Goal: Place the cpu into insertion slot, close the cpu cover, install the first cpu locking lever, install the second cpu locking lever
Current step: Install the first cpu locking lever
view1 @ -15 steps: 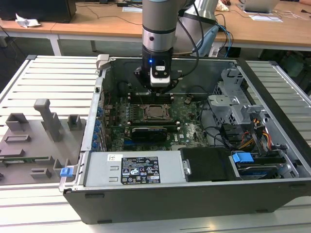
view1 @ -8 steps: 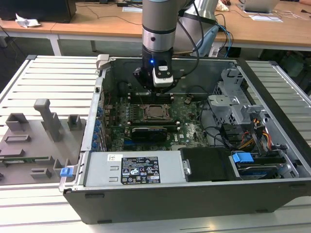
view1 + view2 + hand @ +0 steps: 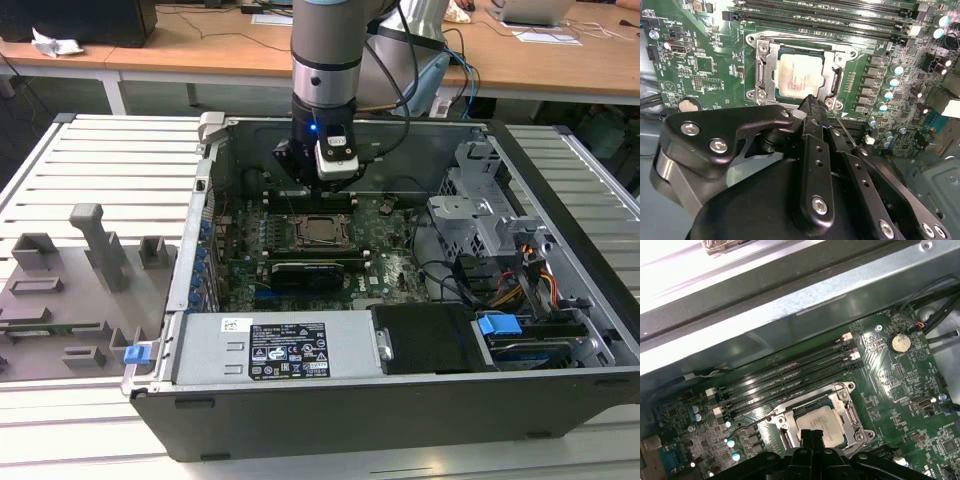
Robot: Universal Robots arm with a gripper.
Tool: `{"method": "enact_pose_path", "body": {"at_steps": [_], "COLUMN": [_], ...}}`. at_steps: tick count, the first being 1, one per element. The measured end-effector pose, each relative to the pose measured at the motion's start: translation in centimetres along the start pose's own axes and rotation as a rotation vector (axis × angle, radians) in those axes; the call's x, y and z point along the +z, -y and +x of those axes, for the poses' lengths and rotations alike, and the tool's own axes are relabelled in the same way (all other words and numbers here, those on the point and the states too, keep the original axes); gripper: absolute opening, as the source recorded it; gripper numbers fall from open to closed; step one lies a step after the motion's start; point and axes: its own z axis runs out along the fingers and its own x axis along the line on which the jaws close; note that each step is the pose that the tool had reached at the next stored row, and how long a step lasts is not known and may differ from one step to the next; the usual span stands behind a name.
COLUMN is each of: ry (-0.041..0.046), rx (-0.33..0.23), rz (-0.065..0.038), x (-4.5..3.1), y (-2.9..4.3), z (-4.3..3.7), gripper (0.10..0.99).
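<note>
The cpu [image 3: 800, 75] lies flat in the insertion slot [image 3: 831, 46] on the green board, its silvery top showing through the window of the cpu cover [image 3: 767, 75], which lies down over it. In the first wrist view the cpu [image 3: 821, 422] sits under the cpu cover [image 3: 850, 412]. My gripper [image 3: 810, 100] is shut, holding nothing, its tips just above the slot's edge. A thin wire locking lever [image 3: 842, 127] slants away from the slot beside the fingers. That lever [image 3: 747, 426] points out toward the capacitors. In the exterior view the gripper [image 3: 318, 190] hangs over the cpu [image 3: 321, 231].
Long black memory slots [image 3: 790, 375] run beside the socket. A black card [image 3: 318, 270] stands on the socket's near side. The case walls, a metal drive cage [image 3: 480, 210] and the power supply [image 3: 290, 350] surround the board. A grey fixture tray [image 3: 70, 290] lies outside.
</note>
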Motion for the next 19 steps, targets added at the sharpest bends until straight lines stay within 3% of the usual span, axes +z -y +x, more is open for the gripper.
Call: {"method": "enact_pose_path", "body": {"at_steps": [6, 14, 19], "ry": [-0.0056, -0.0071, -0.0105], "rx": [-0.115, -0.149, -0.225], "rz": [0.001, 0.0, 0.001], "x": [0.07, -0.41, -0.42], "y": [0.01, -0.01, -0.01], "z": [0.01, 0.01, 0.01], "gripper": [0.106, 0.106, 0.106]}}
